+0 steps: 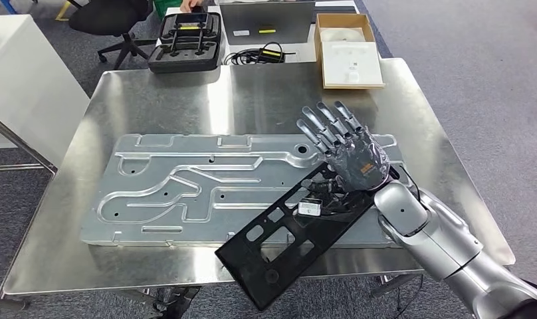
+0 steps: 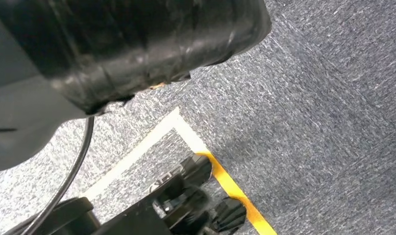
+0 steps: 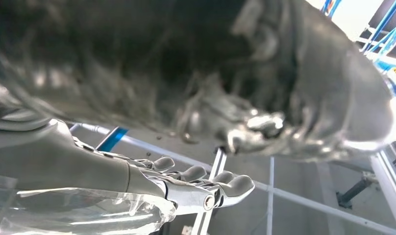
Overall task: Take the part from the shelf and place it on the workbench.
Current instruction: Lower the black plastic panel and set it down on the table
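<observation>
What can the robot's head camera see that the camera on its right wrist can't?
The head view alone takes in the steel workbench, the big silver panel lying on it, the black part resting across that panel and poking past the near edge, plus a cardboard box. The right wrist view alone has blue beams overhead and a blurry dark mass up close. Both share the right hand, fingers spread, holding nothing.

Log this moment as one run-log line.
stage: placing | right hand: open above black part | part: on metal panel, overhanging workbench front edge | left hand: not seen
</observation>
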Controlling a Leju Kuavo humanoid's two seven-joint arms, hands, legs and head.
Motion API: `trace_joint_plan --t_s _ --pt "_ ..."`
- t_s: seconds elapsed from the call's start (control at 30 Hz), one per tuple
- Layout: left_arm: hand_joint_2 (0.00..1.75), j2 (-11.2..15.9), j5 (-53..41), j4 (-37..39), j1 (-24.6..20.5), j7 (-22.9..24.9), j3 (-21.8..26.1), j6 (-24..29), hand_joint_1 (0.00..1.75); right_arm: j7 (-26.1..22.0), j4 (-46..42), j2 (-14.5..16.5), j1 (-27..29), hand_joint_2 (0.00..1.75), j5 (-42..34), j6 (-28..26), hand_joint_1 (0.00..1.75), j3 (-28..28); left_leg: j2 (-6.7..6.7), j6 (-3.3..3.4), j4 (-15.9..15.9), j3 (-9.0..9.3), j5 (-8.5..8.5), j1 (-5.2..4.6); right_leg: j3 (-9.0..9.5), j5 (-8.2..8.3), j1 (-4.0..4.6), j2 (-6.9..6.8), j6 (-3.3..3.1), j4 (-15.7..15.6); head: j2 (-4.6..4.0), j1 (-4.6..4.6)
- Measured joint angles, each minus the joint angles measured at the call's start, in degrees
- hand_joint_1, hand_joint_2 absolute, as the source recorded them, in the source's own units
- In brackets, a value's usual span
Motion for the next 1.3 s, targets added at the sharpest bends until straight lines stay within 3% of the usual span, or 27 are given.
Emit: trace_joint_plan --t_s 0.07,0.17,0.23,0.3,0.33,0.37,0.4,0.5,0.53,0.6,0.67,0.7,0.73,0.8,0.83,0.87,0.9,0.97,1.03,1.07,1.1,1.17,1.2,1.23,1.3 --pt "0.00 0.0 0.0 0.0 -0.2 0.0 0.0 -0.3 0.00 0.2 -0.6 0.0 0.1 0.00 0.0 -0.1 0.00 -0.4 -0.12 0.46 -2.9 1.37 0.66 -0.20 -0.23 0.17 0.16 0.09 0.62 0.0 0.00 0.06" --pt "0.00 0.1 -0.3 0.0 -0.2 0.1 0.0 -0.7 0.00 0.4 -2.0 0.0 0.2 0.00 0.0 -0.1 0.00 -1.1 -0.08 1.60 -3.6 1.28 1.45 -0.23 -0.47 -0.15 0.00 0.04 1.54 0.2 0.00 0.10" --pt "0.00 0.0 -0.5 0.0 -0.4 0.2 0.0 -1.0 0.00 0.5 -2.9 0.0 0.4 0.00 0.0 -0.1 0.00 -1.6 0.03 2.54 -4.3 1.08 2.20 -0.13 -1.56 -3.35 -0.08 0.00 1.80 3.5 0.00 0.29" --pt "0.00 0.0 -0.5 0.0 -0.4 0.4 0.0 -1.1 0.00 0.5 -3.8 0.0 0.6 0.00 0.0 0.0 0.00 -2.0 0.09 3.01 -4.3 0.39 2.79 -0.29 -3.73 -7.99 0.02 -0.01 1.85 10.3 -0.01 0.47" --pt "0.00 0.0 -0.5 0.0 -0.4 0.4 0.0 -1.2 0.00 0.6 -4.1 0.0 0.9 0.00 0.0 0.0 0.00 -2.2 0.10 3.11 -4.3 -0.05 3.11 -0.37 -4.45 -9.41 0.06 -0.01 1.88 13.2 -0.01 0.50" --pt "0.00 0.0 -0.5 0.0 -0.4 0.5 0.0 -1.3 0.00 0.6 -4.5 0.0 1.2 0.00 0.0 0.0 0.00 -2.3 0.10 3.15 -4.2 -0.54 3.47 -0.44 -4.35 -9.78 0.07 -0.02 1.88 14.5 -0.01 0.50" --pt "0.00 0.0 -0.5 0.0 -0.3 0.5 0.0 -1.4 0.00 0.7 -4.9 0.0 1.4 0.00 0.0 -0.1 0.00 -2.4 0.09 3.13 -4.1 -1.05 3.82 -0.47 -3.22 -9.09 0.07 -0.02 1.84 13.6 -0.01 0.51" --pt "0.00 0.0 -0.5 0.0 -0.2 0.5 0.0 -1.5 0.00 1.0 -6.1 0.0 1.7 0.00 0.1 -0.3 0.00 -2.8 0.02 2.67 -3.6 -2.52 4.86 -0.51 3.56 -5.57 0.25 -0.02 1.56 3.2 0.00 0.48" --pt "0.00 0.0 -0.5 0.0 -0.2 0.5 0.0 -1.5 0.00 1.1 -6.5 0.1 1.9 0.00 0.1 -0.5 0.00 -3.0 -0.01 2.37 -3.4 -2.80 5.21 -0.54 4.87 -4.97 0.43 0.01 1.45 0.9 0.00 0.47" --pt "0.00 -0.1 -0.5 0.0 -0.1 0.5 0.0 -1.6 0.00 1.3 -7.2 0.1 2.2 0.00 0.1 -0.8 0.00 -3.3 -0.05 1.66 -3.5 -3.02 6.06 -0.53 5.06 -4.28 0.88 0.08 1.18 -0.1 0.00 0.51" --pt "0.00 0.0 -0.5 0.0 0.1 0.6 0.0 -1.6 0.00 1.5 -7.8 0.3 2.6 0.00 0.1 -1.1 0.00 -3.6 -0.15 0.96 -3.6 -3.37 6.30 -0.53 4.33 -3.35 0.64 0.00 0.44 -0.4 0.00 0.63" --pt "0.00 0.0 -0.5 0.0 0.1 0.6 0.0 -1.6 0.00 1.6 -8.1 0.4 2.9 0.00 0.1 -1.3 0.00 -3.7 -0.14 0.59 -2.8 -3.89 5.03 -0.50 3.82 -2.69 0.45 -0.09 -0.07 -0.5 0.00 0.56" --pt "0.00 0.0 -0.5 0.0 0.2 0.6 0.0 -1.6 0.00 1.7 -8.4 0.5 3.0 0.00 0.1 -1.4 0.00 -3.8 -0.12 0.22 -0.8 -4.68 2.69 -0.44 3.15 -1.97 0.25 -0.19 -0.51 -0.7 0.00 0.46" --pt "0.00 0.0 -0.5 0.0 0.2 0.7 0.0 -1.6 0.00 1.8 -8.8 0.6 3.3 0.00 0.1 -1.6 0.00 -3.9 0.01 -0.41 5.9 -6.47 -3.30 -0.16 1.60 -0.69 0.25 -0.29 -1.00 -0.7 -0.01 0.24" --pt "0.00 0.0 -0.5 0.0 0.2 0.7 0.0 -1.6 0.00 1.9 -9.0 0.6 3.4 0.00 0.1 -1.6 0.00 -3.9 0.02 -0.65 9.4 -6.98 -5.09 -0.05 0.76 -0.06 0.28 -0.31 -1.00 -0.7 -0.01 0.22" --pt "0.00 0.0 -0.5 0.0 0.2 0.7 0.0 -1.6 0.00 1.9 -9.1 0.7 3.5 0.00 0.1 -1.6 0.00 -3.9 0.02 -0.82 11.7 -6.91 -5.44 0.04 -0.12 0.58 0.30 -0.32 -0.96 -0.6 -0.01 0.23" --pt "0.00 0.0 -0.4 0.0 0.2 0.7 0.0 -1.6 0.00 1.9 -9.1 0.7 3.7 0.00 0.1 -1.7 0.00 -4.0 0.02 -0.90 12.5 -6.04 -4.60 0.10 -1.01 1.22 0.32 -0.32 -0.87 -0.6 0.00 0.21" --pt "0.00 0.0 -0.4 0.0 0.2 0.7 0.0 -1.5 0.00 1.9 -9.4 0.7 3.9 0.00 0.1 -1.8 0.00 -4.1 0.02 -0.68 8.8 -1.53 -2.02 0.14 -2.65 2.48 0.34 -0.31 -0.59 -0.5 0.00 0.21" --pt "0.00 0.0 -0.4 0.0 0.0 0.6 0.0 -1.4 0.00 2.1 -10.0 0.7 4.1 0.00 0.1 -2.2 0.00 -4.5 -0.03 -0.05 0.8 4.75 -2.61 -0.08 -3.66 3.51 0.44 -0.35 -0.12 -0.4 0.00 0.26" --pt "0.00 0.0 -0.3 0.0 -0.1 0.6 0.0 -1.4 0.00 2.3 -10.2 0.7 4.2 0.00 0.1 -2.6 0.00 -4.8 -0.06 0.30 -2.3 6.73 -3.40 -0.26 -3.84 4.05 0.45 -0.41 0.18 -0.5 0.00 0.30" --pt "0.00 0.0 -0.3 0.0 -0.2 0.5 0.0 -1.3 0.00 2.5 -10.5 0.7 4.4 0.00 0.2 -3.0 0.00 -5.1 -0.08 0.66 -4.2 7.70 -3.97 -0.49 -3.94 4.62 0.40 -0.47 0.53 -0.8 0.00 0.28" --pt "0.00 0.0 -0.1 0.0 0.0 0.3 0.0 -1.2 0.00 2.9 -10.9 0.8 5.1 0.00 0.2 -3.7 0.00 -5.4 0.05 1.48 -5.3 7.38 -3.03 -0.55 -4.05 5.41 0.25 -0.43 1.24 -1.3 -0.01 0.28" --pt "0.00 0.0 0.0 0.0 0.1 0.3 0.0 -1.1 0.00 3.1 -11.1 0.8 5.6 0.00 0.2 -4.0 0.00 -5.6 0.15 1.97 -5.6 7.13 -2.32 -0.48 -4.37 4.58 0.20 -0.38 1.48 -0.8 -0.01 0.34" --pt "0.00 0.0 0.1 0.0 0.1 0.2 0.0 -0.9 0.00 3.3 -11.4 0.8 6.2 0.00 0.2 -4.1 0.00 -5.8 0.26 2.46 -5.9 6.72 -1.55 -0.36 -4.92 2.66 0.19 -0.31 1.62 0.7 -0.01 0.54" --pt "0.00 -0.1 0.2 0.0 0.2 0.1 0.0 -0.8 0.00 3.4 -12.0 0.8 7.0 0.00 0.2 -4.2 0.00 -6.3 0.35 3.05 -6.1 5.47 -0.22 -0.36 -6.58 -3.28 0.15 -0.28 1.71 6.9 0.00 0.84"
